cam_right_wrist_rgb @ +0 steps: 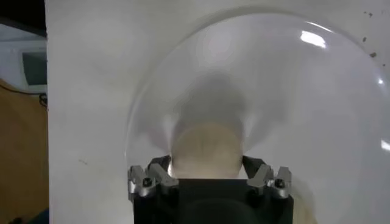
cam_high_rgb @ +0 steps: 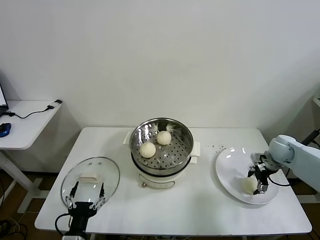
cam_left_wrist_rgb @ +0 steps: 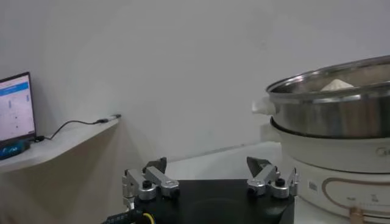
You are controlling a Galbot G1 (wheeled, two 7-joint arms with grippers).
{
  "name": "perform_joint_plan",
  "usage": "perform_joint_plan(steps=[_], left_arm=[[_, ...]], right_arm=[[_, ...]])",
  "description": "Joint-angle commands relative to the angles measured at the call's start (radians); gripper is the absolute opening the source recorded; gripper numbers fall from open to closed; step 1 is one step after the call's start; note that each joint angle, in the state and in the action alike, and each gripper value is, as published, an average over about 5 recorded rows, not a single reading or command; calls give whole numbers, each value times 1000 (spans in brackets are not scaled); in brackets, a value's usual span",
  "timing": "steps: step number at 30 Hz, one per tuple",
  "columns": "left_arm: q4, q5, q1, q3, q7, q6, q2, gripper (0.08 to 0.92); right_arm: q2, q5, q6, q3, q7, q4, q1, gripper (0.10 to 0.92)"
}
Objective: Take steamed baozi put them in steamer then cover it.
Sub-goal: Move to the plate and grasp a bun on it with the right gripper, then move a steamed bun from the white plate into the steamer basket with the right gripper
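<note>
Two steamed baozi (cam_high_rgb: pixel 147 149) (cam_high_rgb: pixel 163 137) lie in the steel steamer (cam_high_rgb: pixel 185 135) on its white pot base at the table's middle. A third baozi (cam_high_rgb: pixel 248 185) lies on the white plate (cam_high_rgb: pixel 227 172) at the right. My right gripper (cam_high_rgb: pixel 256 181) is down over it. In the right wrist view its fingers (cam_right_wrist_rgb: pixel 163 170) are open on both sides of that baozi (cam_right_wrist_rgb: pixel 206 149). The glass cover (cam_high_rgb: pixel 107 175) with a white handle lies flat at the front left. My left gripper (cam_high_rgb: pixel 87 196) hangs open over the cover's near edge, holding nothing (cam_left_wrist_rgb: pixel 208 167).
A side desk (cam_high_rgb: pixel 27 125) with a cable and a laptop stands off the table's left. The steamer's wall (cam_left_wrist_rgb: pixel 341 109) rises close to the left gripper's right. Bare tabletop (cam_high_rgb: pixel 200 210) runs along the front between cover and plate.
</note>
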Motion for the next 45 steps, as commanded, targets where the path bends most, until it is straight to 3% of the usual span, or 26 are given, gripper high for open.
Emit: perform_joint_plan(steps=[1, 6, 10, 16, 22, 33, 45], left_arm=[[0, 2, 1, 2, 0, 0, 0, 823], [-2, 1, 7, 2, 0, -5, 0, 823], [-5, 1, 13, 4, 0, -8, 1, 823], [-13, 1, 17, 5, 1, -7, 1, 823], [-18, 1, 21, 5, 1, -8, 0, 823], [-30, 7, 17, 14, 1, 3, 0, 823], [-30, -9, 36, 4, 2, -4, 3, 823]], right_arm=[[17, -10, 8, 4, -7, -20, -2, 722], [22, 20, 50, -31, -19, -20, 78, 700], [66, 55, 194, -143, -73, -35, 289, 696], [236, -5, 470, -333, -161, -80, 637, 696], [421, -2, 642, -386, -154, -87, 801, 696], [713, -75, 799, -334, -152, -55, 790, 696], [832, -168, 841, -354, -146, 2, 618, 696]])
